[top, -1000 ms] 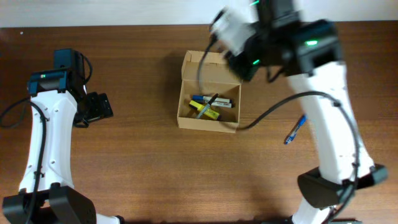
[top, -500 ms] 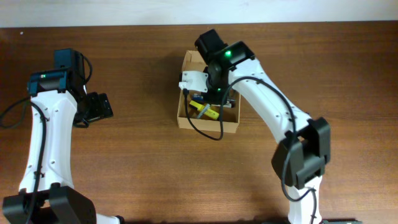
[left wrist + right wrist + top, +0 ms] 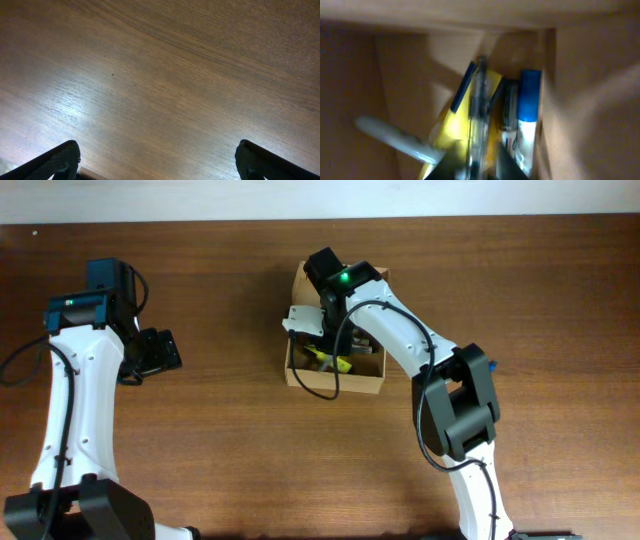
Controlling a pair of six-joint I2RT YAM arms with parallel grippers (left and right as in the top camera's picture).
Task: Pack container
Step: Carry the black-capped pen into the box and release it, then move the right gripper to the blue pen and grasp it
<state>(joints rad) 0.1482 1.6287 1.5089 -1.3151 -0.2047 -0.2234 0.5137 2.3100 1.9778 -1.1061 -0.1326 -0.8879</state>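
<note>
Reaching into the box (image 3: 365, 384) with my right tool (image 3: 476, 167), I see a yellow marker (image 3: 449, 131), a blue-capped marker (image 3: 528, 102), a white marker (image 3: 390, 135) and a clear pen (image 3: 479, 107) lying across the yellow one. The box sits mid-worktop (image 3: 230, 450), lid flap open at the back. My right fingers are narrow with the pen's end between them, but blur means I cannot tell if they pinch it. A second ago this arm was up over the flap; now it's down inside. My left tool (image 3: 159, 167) is wide, well apart on the left, unmoved.
</note>
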